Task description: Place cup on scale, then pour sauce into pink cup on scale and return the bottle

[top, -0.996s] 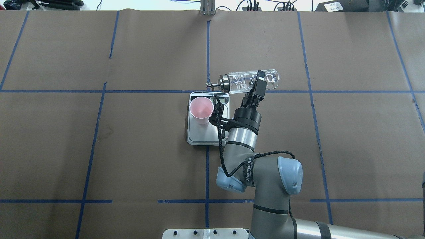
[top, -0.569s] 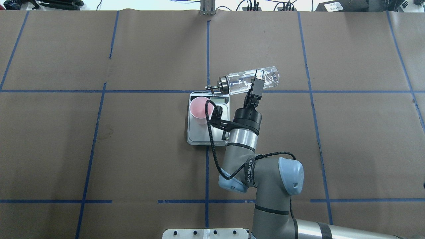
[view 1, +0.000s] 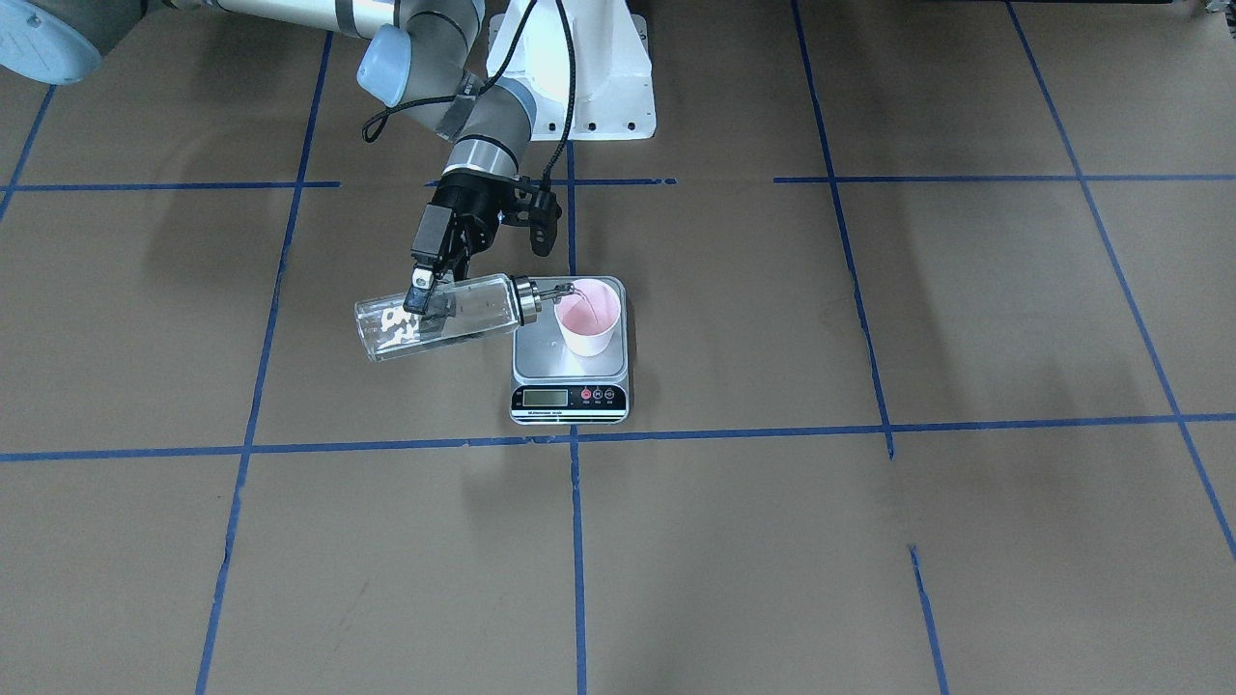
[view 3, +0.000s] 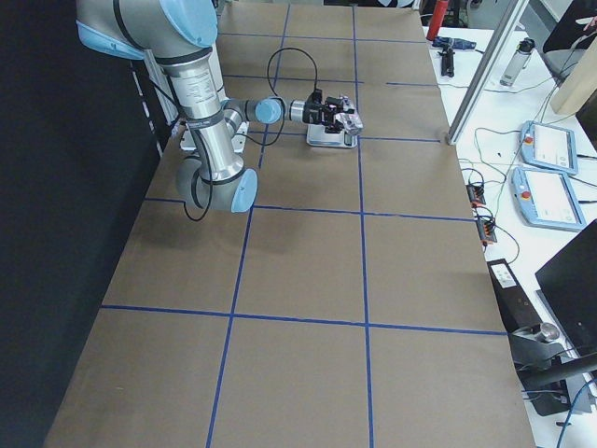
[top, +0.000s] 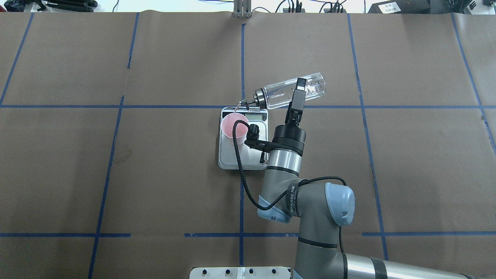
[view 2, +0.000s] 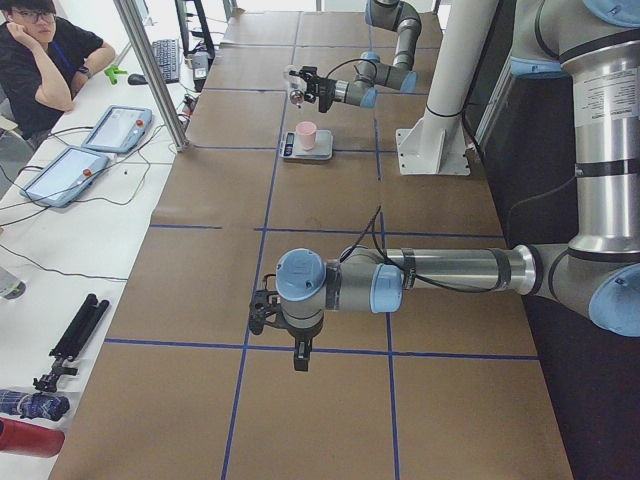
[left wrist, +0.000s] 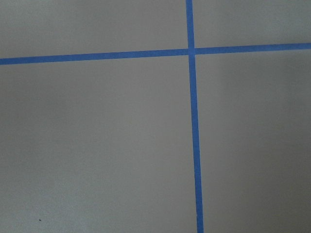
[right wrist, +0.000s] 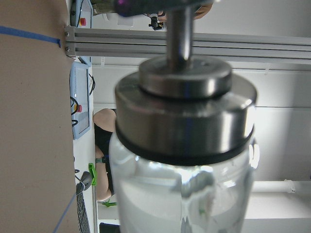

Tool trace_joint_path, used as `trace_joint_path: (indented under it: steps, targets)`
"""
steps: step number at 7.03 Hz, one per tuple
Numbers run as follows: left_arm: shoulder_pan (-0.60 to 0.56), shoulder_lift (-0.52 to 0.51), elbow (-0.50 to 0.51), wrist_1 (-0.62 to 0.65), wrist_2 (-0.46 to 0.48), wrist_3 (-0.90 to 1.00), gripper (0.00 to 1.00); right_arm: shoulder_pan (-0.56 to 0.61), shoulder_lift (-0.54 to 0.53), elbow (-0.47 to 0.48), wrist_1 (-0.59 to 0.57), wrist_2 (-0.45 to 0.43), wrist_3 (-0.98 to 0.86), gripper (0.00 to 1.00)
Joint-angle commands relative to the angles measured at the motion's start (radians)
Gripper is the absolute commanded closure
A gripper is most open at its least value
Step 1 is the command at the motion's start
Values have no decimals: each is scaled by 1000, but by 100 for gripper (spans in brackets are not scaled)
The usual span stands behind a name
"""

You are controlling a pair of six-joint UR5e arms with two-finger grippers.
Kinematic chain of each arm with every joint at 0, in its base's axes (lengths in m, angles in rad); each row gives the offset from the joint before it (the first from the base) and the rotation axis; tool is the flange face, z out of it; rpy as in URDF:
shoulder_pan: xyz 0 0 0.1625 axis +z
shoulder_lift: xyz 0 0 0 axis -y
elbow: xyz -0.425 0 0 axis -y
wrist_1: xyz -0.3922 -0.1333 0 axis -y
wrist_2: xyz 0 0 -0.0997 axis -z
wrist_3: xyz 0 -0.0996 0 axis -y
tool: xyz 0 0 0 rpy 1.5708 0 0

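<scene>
right gripper [top: 299, 88]: fingers clamped tight across the bottle [top: 277, 95], up near its base end, so it's got a solid hold
bottle: lying almost sideways in the fingers, spout dipped toward the cup [top: 231, 126]
sauce [top: 236, 108]: thin thread off the spout tip to the cup rim, clear and honestly hard to see
cup: just past the spout from the fingers, upright on the scale [top: 240, 159]
cable [top: 233, 135]: black loop off the wrist, cuts across the cup in the overhead view
bracket [top: 257, 144]: covers part of the scale's platform there too
right wrist view: mostly blurry cap and glass, cup hidden
left gripper [view 2: 299, 360]: well away from the fingers, over brown paper [left wrist: 97, 145]; can't tell how far open it is
person [view 2: 45, 60]: farthest out, cut off at the frame edge
</scene>
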State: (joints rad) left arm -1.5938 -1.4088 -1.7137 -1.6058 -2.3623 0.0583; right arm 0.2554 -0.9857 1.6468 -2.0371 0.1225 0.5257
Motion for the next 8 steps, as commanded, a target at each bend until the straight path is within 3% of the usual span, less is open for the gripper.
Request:
trace_joint_path:
  steps: [1,8]
  targets:
    - [0,1,6,0,0,0,0,1,-8,-1,0,-17,-7,100]
    - [0,-1,6,0,-2,2,0,4,-25,2,0,-24,-7,100]
